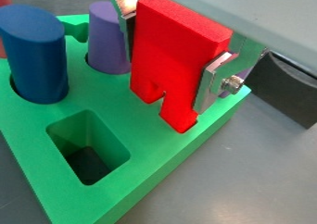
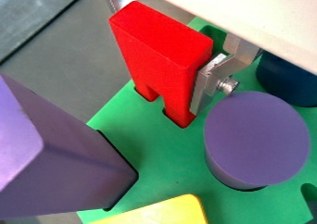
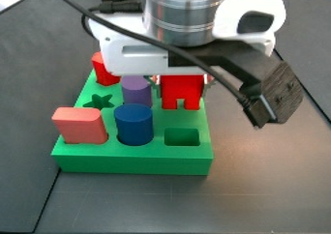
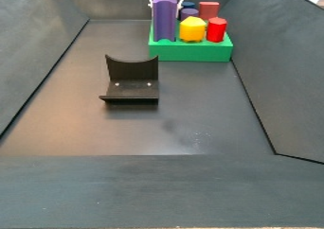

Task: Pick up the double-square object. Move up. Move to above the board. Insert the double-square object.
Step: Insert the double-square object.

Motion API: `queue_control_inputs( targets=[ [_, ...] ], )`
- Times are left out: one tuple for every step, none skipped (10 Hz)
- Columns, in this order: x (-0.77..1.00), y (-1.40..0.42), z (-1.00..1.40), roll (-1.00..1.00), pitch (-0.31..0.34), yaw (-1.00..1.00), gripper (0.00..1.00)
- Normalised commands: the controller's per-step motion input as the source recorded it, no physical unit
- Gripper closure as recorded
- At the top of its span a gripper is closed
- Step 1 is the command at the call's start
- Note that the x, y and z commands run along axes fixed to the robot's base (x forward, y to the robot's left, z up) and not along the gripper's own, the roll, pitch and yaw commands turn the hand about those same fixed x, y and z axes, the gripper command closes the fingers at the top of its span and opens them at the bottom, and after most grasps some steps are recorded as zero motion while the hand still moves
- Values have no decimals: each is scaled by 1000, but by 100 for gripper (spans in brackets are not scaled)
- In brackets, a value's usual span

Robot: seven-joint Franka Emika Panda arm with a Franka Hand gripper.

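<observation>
My gripper [image 1: 173, 56] is shut on the double-square object [image 1: 176, 80], a bright red upright block with two square legs and a notch between them. Silver fingers [image 1: 216, 75] press its two sides. In both wrist views it stands upright over the green board [image 1: 136, 186], and its legs [image 2: 168, 105] reach the board's surface at dark openings. How deep they sit cannot be told. In a side view the gripper [image 3: 181, 78] hangs over the board [image 3: 130, 153] with the red block [image 3: 181, 89] at the board's far right part.
A blue cylinder [image 3: 134, 122], a purple block [image 3: 135, 91], a salmon-pink block [image 3: 80, 125] and a red prism [image 3: 103, 68] stand in the board. A square hole [image 3: 184, 136] and a star hole [image 3: 97, 101] are open. The fixture [image 4: 131, 79] stands on the floor.
</observation>
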Motion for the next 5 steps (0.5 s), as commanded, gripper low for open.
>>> queue_control_inputs(
  targets=[
    [-166, -154, -169, 500, 69, 183, 100],
    [-134, -146, -180, 500, 60, 174, 100],
    [0, -191, -351, 483, 34, 80, 100],
    [0, 89, 0, -60, 0, 0, 100],
    [0, 0, 0, 0, 0, 0, 100]
  ],
)
